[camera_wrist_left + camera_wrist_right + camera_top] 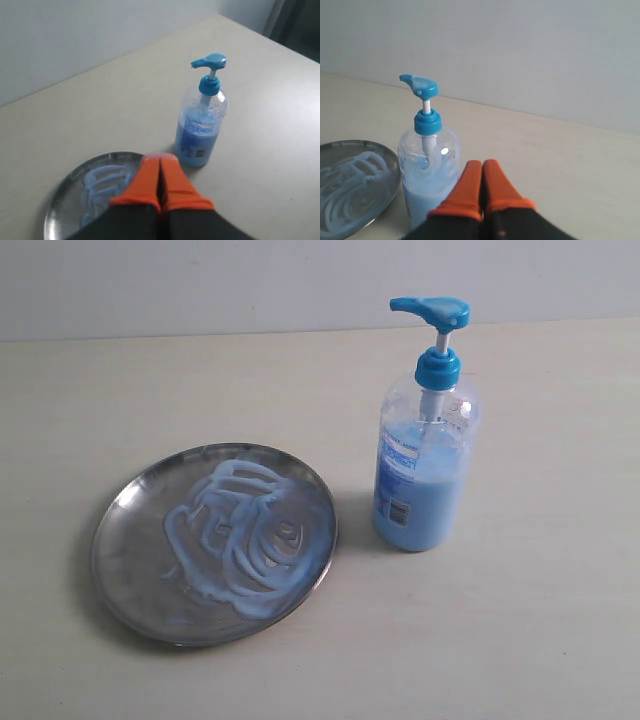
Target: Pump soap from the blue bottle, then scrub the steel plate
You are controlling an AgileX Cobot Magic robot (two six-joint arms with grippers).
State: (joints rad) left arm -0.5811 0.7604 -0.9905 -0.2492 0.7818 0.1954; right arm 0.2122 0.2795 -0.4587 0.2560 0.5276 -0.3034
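The steel plate [130,530] lies on the table at the left, streaked with pale blue soap [245,535] in swirls. To its right the blue bottle [425,455] stands upright, pump head raised. Neither gripper shows in the exterior view. In the left wrist view my left gripper [160,159] is shut, orange fingers pressed together with nothing between them, above the plate [65,197] rim and short of the bottle [200,130]. In the right wrist view my right gripper [482,163] is shut and empty, beside the bottle [427,170]; the plate [390,165] with soap [350,187] lies past it.
A pale wooden table [520,640] carries both things. A light wall [200,280] rises behind it. The table's far corner and a dark gap beyond it [295,25] show in the left wrist view.
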